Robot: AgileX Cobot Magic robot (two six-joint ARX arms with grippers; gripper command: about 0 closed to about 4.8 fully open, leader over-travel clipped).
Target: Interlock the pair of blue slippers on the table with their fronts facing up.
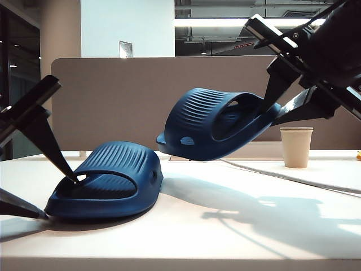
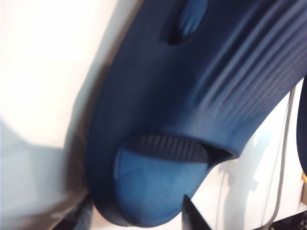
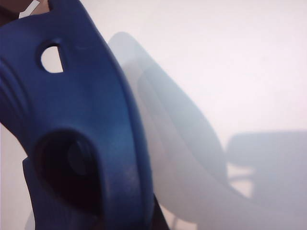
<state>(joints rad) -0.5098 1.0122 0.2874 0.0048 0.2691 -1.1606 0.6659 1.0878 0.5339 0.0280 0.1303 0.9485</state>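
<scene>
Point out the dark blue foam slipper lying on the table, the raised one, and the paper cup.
Lying dark blue foam slipper (image 1: 115, 164), exterior view, ribbed strap.
Raised dark blue foam slipper (image 1: 197, 121), exterior view, ribbed strap.
Beige paper cup (image 1: 296, 148), exterior view, side wall.

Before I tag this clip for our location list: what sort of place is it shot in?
Probably an office or lab workspace. A white table backs onto a grey-brown divider panel, ceiling strip lights run behind it, and a paper cup stands on the table.
</scene>
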